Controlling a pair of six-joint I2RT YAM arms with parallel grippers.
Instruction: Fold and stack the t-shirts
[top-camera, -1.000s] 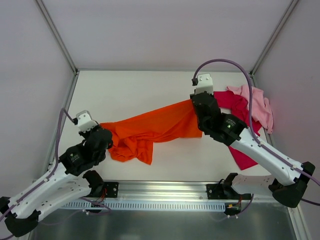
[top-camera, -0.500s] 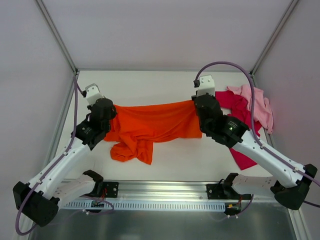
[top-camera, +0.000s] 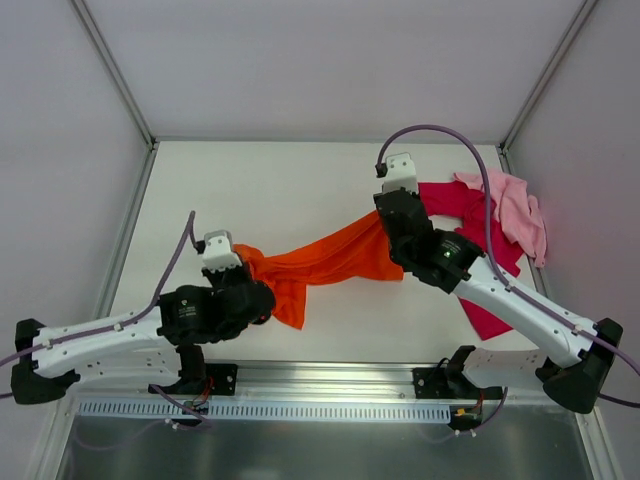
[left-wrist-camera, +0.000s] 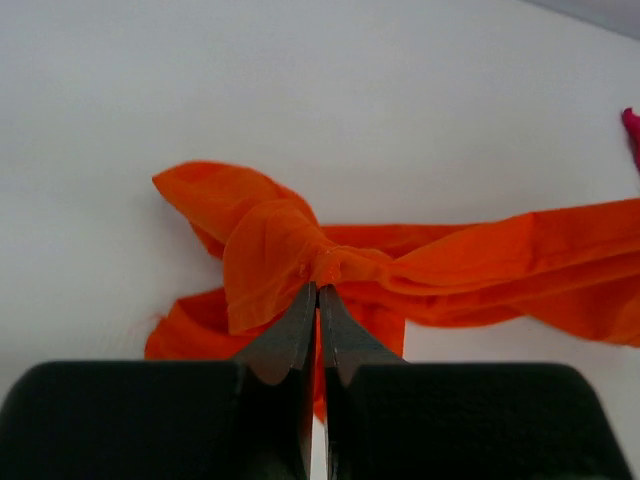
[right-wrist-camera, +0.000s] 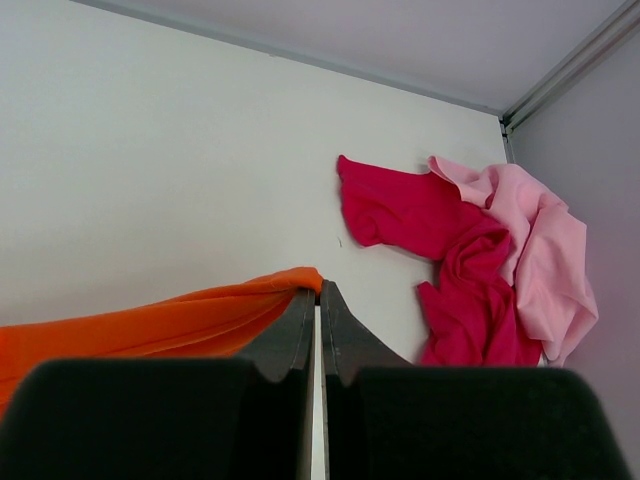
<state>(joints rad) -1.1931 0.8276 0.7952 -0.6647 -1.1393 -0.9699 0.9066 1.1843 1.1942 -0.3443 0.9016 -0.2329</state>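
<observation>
Top external view: left gripper (top-camera: 262, 292) and right gripper (top-camera: 388, 222) each clamped on opposite ends of the orange t-shirt (top-camera: 330, 258).

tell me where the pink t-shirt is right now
In the top view, the light pink t-shirt lies crumpled in the far right corner of the table, touching the magenta-red t-shirt just to its left.

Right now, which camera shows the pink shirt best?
The right wrist view: the pink shirt lies crumpled and large against the magenta shirt. The top view shows it smaller, at the far right. The left wrist view misses it.
</observation>
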